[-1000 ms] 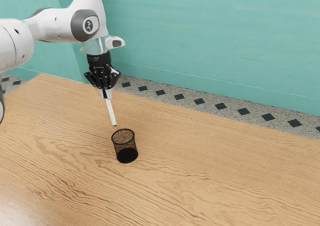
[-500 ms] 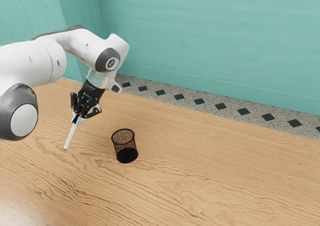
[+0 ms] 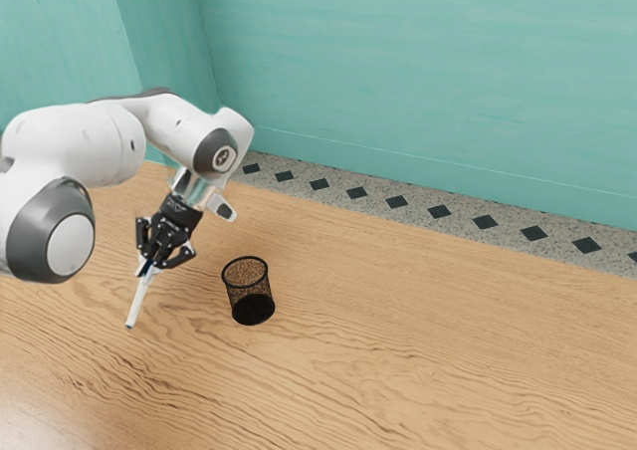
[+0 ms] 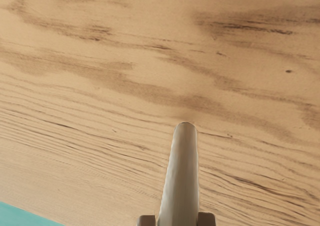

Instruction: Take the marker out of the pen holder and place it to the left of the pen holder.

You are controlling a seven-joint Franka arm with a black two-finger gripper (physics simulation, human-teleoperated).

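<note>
- Presently, the marker [image 3: 138,301] is held by the gripper [image 3: 147,268] toward the lower left of the exterior view, outside the pen holder [image 3: 250,293] and apart from it, on that view's left of it.
- The fingers [image 4: 206,219] are closed on the marker from two sides, its body pinched between them.
- From the fingers, the marker is pointed down and away, its long axis slanted toward the exterior view's lower left – tilted, neither upright nor flat. Its free end is held low over the table [image 3: 398,370]; whether the table is touched by it cannot be told.
- By that tilt the coming move is probably governed: the free end should be set down first, the held end lowered after it until the marker is laid along the table, and only then should the grip be loosened.
- The taking out can be judged done, the placing unfinished. If "left" is meant as seen in the exterior view, the proper side is occupied by the marker.
- If it is let go while slanted, it may be tipped over and sent rolling; if its end is pressed too hard, it may be twisted in the grip.
- Counted: one marker, one pen holder, one table, one arm [image 3: 80,141], and one gripper with two fingers – so no nearer arm has to be chosen.
</note>
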